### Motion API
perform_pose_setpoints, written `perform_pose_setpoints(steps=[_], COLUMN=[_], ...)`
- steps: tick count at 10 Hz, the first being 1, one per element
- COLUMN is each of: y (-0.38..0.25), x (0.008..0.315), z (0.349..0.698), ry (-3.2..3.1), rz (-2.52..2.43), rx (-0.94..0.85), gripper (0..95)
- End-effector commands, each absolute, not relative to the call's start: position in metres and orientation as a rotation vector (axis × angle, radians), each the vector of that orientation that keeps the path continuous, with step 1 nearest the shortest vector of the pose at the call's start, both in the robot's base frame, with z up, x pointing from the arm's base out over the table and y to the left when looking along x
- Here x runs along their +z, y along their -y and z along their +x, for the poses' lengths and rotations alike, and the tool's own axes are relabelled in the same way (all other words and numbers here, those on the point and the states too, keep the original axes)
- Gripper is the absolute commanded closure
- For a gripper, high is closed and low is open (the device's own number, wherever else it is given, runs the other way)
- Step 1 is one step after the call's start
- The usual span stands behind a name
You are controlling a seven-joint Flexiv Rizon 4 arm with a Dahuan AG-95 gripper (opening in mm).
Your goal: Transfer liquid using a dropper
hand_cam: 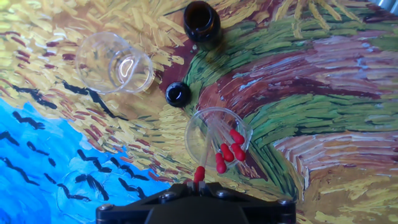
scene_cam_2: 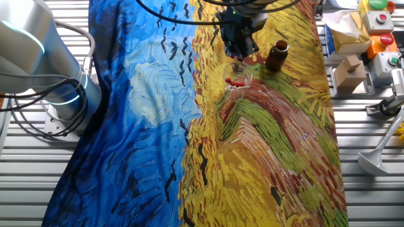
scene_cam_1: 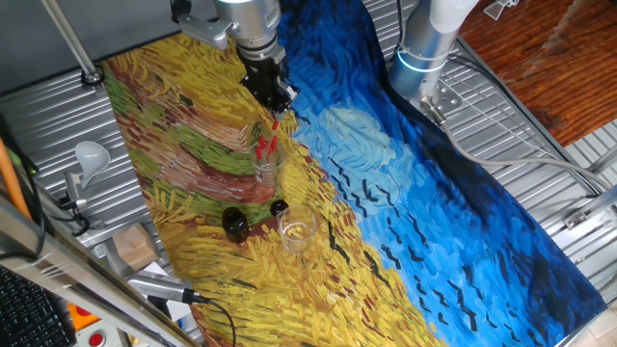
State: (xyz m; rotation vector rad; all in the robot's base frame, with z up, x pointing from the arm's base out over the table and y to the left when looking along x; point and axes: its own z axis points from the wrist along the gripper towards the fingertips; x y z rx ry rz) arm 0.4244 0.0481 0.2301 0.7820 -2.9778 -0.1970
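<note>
Painted cloth in yellow, green and blue covers the desk (scene_cam_1: 501, 231), whose ribbed metal top shows at the edges, with the arm's base standing at the cloth's blue side. On the yellow part stand, close together, a tall glass (scene_cam_1: 267, 166) holding several spare red-bulbed pipettes, an empty glass (hand_cam: 116, 62), a brown bottle (scene_cam_2: 276, 55) with its mouth open, and the bottle's black cap (hand_cam: 178, 94) lying between bottle and glasses. The hand (scene_cam_1: 277, 99) hangs directly over the tall glass, fingers pointing down. One dropper (hand_cam: 199, 173) hangs from the fingers by its red bulb, its clear stem slanting into the tall glass among the others; in the hand view the bulb sits right at the fingertips' edge. The fingers stand narrow, seemingly pinched on that bulb, though the contact itself is partly hidden by the hand's body. Judged step: picking one dropper out of the holder glass, with the liquid transfer not yet begun. The next move calls for a straight vertical lift until the stem tip clears the rim, without dragging the neighbouring pipettes or tipping the glass, and then a carry to the bottle's narrow mouth, where the tip must be centred before descent.
</note>
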Motion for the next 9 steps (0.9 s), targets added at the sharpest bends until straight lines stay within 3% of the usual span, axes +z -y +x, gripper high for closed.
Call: perform_pose_setpoints(steps=[1, 9], y=[-0.0484, -0.0484], x=[0.2298, 0.2298], z=[0.4251, 0.4251], ry=[2.973, 2.977], rz=[0.782, 0.778], rx=[-0.196, -0.172], gripper=[95.0, 95.0])
